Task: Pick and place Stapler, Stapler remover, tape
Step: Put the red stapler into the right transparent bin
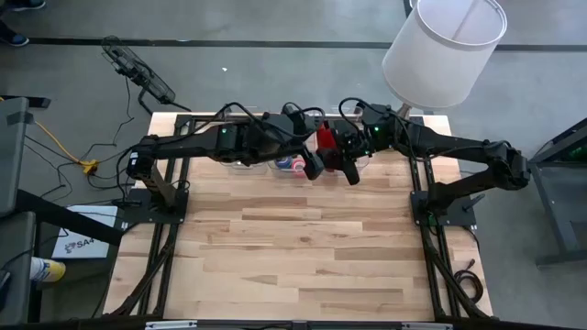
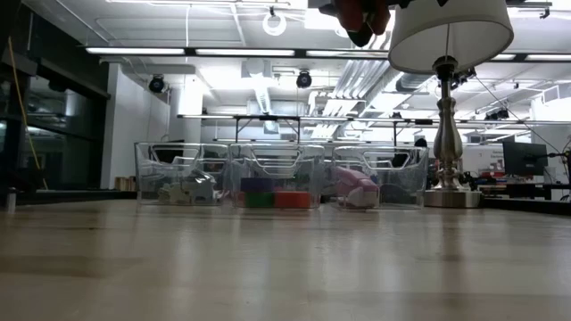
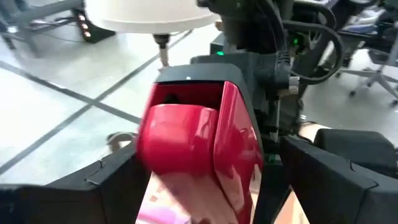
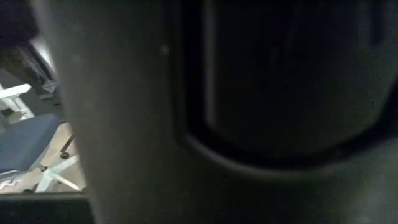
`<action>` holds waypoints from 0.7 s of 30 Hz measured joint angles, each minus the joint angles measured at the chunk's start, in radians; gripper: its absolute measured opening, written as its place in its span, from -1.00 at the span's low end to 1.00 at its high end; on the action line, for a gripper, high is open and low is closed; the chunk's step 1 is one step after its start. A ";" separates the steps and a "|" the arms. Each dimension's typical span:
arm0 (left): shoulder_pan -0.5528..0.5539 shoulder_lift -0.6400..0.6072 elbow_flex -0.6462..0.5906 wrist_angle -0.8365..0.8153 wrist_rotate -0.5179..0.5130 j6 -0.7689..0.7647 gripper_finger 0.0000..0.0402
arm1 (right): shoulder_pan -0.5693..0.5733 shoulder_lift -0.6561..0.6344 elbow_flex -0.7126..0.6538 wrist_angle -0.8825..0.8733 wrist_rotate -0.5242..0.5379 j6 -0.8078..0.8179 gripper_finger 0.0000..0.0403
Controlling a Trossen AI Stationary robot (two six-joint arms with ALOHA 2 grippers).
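A red stapler (image 1: 325, 137) with a black underside hangs in the air over the far middle of the table, where both arms meet. In the left wrist view the stapler (image 3: 199, 143) fills the space between the fingers of my open left gripper (image 3: 205, 193), which stand on either side of it. My left gripper (image 1: 317, 154) comes from the table's left, my right gripper (image 1: 347, 148) from the right. The right wrist view shows a dark surface close up, with a chair and floor at its left edge. Coloured tape rolls (image 2: 268, 196) lie in the middle clear bin (image 2: 277, 152). Small pale grey pieces (image 2: 183, 190) lie in the left bin. I cannot pick out the stapler remover. My right gripper holds the stapler at its end away from my left arm (image 3: 205, 71), coming roughly level from the table's right. In the high view that gripper's black fingers show by the stapler's red body. The stapler is lifted clear, above the bins.
Three clear bins (image 2: 178, 152) stand in a row along the table's far edge; the right one holds a pink thing (image 2: 357, 189). A lamp with a white shade (image 1: 445, 46) and metal base (image 2: 451, 196) stands at the far right corner. Bare wood (image 1: 303, 247) lies nearer.
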 joint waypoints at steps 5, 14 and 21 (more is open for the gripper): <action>-0.002 -0.033 0.000 -0.073 -0.048 0.000 0.68 | -0.046 -0.001 0.000 -0.045 0.013 0.009 -0.25; -0.002 -0.120 0.001 -0.319 -0.244 -0.010 0.69 | -0.154 -0.001 0.000 -0.139 0.110 0.006 -0.25; 0.027 -0.136 -0.001 -0.657 -0.346 -0.083 0.69 | -0.252 0.042 0.000 -0.160 0.224 0.040 -0.25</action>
